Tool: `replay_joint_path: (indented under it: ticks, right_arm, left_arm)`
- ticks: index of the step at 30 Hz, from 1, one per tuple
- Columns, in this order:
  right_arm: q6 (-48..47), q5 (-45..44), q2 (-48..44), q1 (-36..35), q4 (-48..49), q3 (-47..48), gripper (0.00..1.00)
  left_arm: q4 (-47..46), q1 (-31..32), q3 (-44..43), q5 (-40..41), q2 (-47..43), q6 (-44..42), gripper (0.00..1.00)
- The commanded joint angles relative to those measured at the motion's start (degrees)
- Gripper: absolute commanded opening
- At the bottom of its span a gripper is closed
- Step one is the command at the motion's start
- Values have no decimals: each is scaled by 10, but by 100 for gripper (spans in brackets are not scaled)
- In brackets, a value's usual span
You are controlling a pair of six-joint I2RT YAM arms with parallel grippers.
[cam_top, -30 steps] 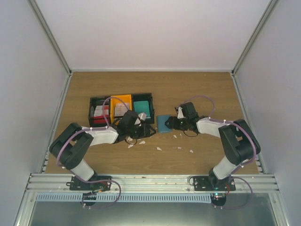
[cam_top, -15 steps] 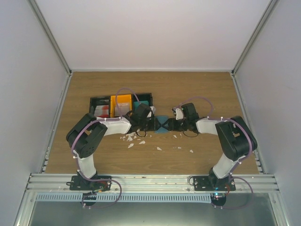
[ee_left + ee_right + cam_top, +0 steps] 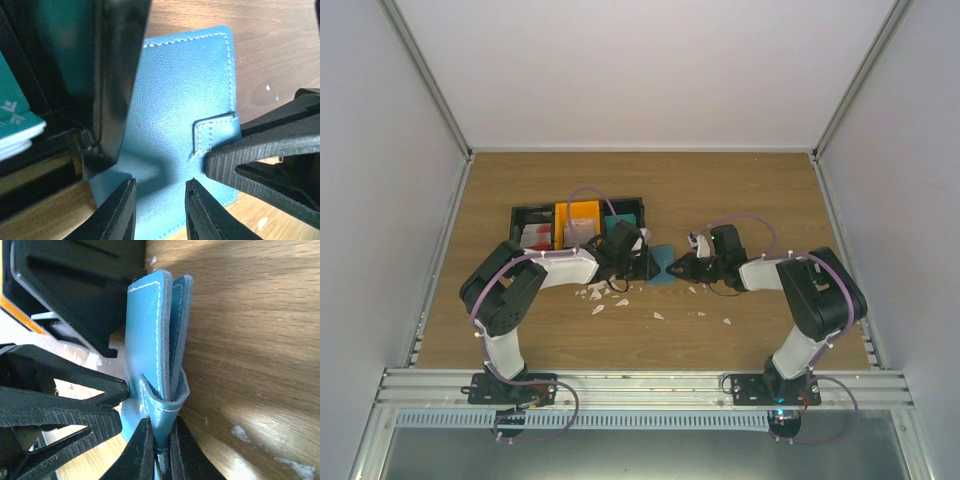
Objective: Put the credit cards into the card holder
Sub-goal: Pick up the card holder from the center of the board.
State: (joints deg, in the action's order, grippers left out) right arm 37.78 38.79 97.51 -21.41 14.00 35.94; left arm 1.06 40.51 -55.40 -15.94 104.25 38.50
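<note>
The dusty-blue card holder (image 3: 660, 263) is beside the bin row, between my two grippers. My right gripper (image 3: 161, 424) is shut on the closure strap at the edge of the card holder (image 3: 145, 335), which stands tilted on edge, folded. My left gripper (image 3: 160, 186) is open, its fingertips apart against the face of the card holder (image 3: 180, 100). In the top view the left gripper (image 3: 645, 266) and right gripper (image 3: 672, 270) meet at the holder. Pale credit cards (image 3: 533, 237) with red print lie in the bins, far from both grippers.
A black-and-orange row of bins (image 3: 578, 208) stands just left of the holder, its black wall (image 3: 117, 75) close to my left fingers. A teal block (image 3: 12, 117) fills one bin. White scraps (image 3: 658, 316) litter the wood in front.
My left arm swung right from the bins to the card holder, its jaws narrowing. My right gripper closed on the holder's strap and moved slightly to the left.
</note>
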Motion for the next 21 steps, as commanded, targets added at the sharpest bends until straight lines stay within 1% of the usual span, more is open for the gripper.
replay_joint_path:
  ticks: [1, 3, 8, 9, 10, 12, 14, 17, 21]
  right_arm:
    - [25, 21, -18, -1, 29, -8, 1]
    - [22, 18, -40, -2, 14, -14, 0]
    - [-10, 16, -125, -2, -43, -30, 1]
    - [-21, 19, -146, -1, -52, -35, 0]
    - [-33, 26, -168, -2, -58, -39, 0]
    - [-56, 43, -213, -2, -60, -45, 0]
    - [-73, 66, -259, -1, -51, -47, 1]
    - [-81, 110, -322, -1, -7, -42, 0]
    - [-79, 174, -363, -2, 59, -23, 0]
  left_arm:
    - [-24, 8, 26, -29, -37, -10, 32]
    - [-39, 8, 36, -28, -67, -11, 36]
    - [-39, 7, 70, -8, -167, -8, 54]
    - [-32, 6, 72, -5, -189, -9, 58]
    - [-21, 6, 74, -1, -212, -11, 65]
    - [6, 2, 70, 2, -268, -19, 73]
    - [29, -4, 65, -2, -314, -28, 80]
    - [59, -14, 51, -20, -367, -43, 88]
    - [101, -29, 29, -43, -408, -51, 91]
